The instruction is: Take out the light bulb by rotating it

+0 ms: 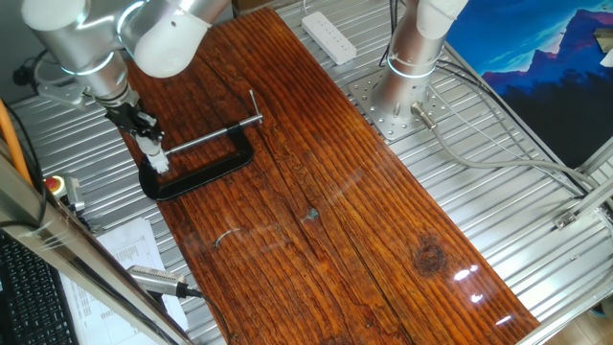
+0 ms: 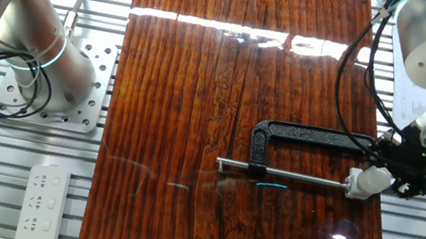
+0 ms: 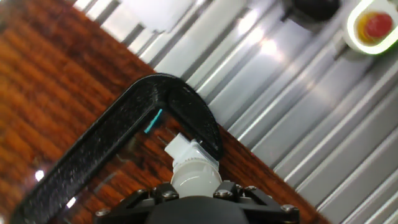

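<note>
At the surface's edge, my pincer (image 3: 194,194) is clamped on the light bulb (image 3: 195,176), seated in its socket (image 3: 180,146) on the black clamp (image 3: 118,130); I should twist straight about its axis, gently.

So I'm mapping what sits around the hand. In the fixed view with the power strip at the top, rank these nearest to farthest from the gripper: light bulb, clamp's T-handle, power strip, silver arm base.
1. Light bulb, right at the gripper, left edge of the board.
2. T-handle, to the right, mid-board.
3. Power strip, top of the board.
4. Silver arm base, on the metal table to the right.
</note>
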Robot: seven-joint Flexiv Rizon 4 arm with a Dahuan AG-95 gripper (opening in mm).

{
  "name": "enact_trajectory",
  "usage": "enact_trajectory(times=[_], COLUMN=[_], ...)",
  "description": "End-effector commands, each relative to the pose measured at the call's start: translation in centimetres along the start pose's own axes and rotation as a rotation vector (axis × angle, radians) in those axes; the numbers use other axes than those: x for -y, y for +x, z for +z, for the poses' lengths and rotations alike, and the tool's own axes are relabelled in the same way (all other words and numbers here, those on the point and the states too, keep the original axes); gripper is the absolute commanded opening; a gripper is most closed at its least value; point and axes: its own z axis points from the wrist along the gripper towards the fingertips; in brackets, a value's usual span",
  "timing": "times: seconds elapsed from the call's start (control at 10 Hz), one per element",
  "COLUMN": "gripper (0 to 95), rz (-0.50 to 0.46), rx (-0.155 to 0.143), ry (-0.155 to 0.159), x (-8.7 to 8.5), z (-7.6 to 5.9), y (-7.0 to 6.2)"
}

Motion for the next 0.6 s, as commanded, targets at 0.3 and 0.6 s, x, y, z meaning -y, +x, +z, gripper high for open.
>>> enact_trajectory(times=[0.3, 0.6], gripper=[0.0, 0.0], rz=[-0.295, -0.485], rx=[0.003, 0.017], ry=[0.034, 0.074], x=[-0.23, -0.23], z=[0.05, 0.04], y=[-0.06, -0.07])
